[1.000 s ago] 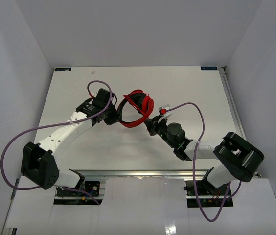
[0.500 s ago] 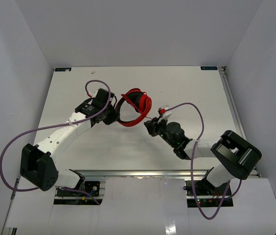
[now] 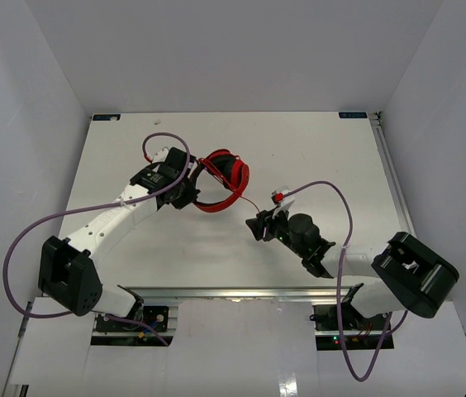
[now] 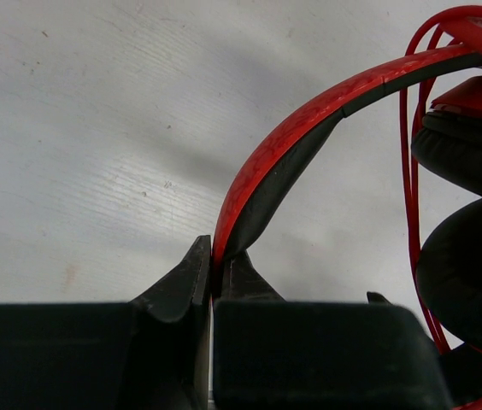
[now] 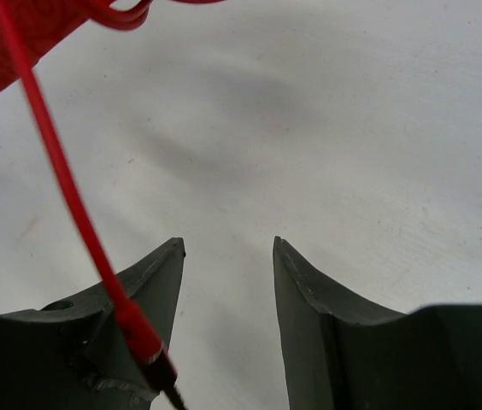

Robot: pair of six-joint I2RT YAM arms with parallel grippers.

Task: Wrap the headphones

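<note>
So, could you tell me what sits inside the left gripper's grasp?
The thin headband of the headphones, clamped in the left gripper. How deep it reaches is covered by the gripper body.

White table (image 3: 316, 157), faintly scuffed surface, red headphones (image 3: 226, 175) near its centre

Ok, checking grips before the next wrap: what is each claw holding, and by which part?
The left claw is shut on the headphones, pinching the headband. The right claw is open, gripping nothing; the cord runs past one finger.
</note>
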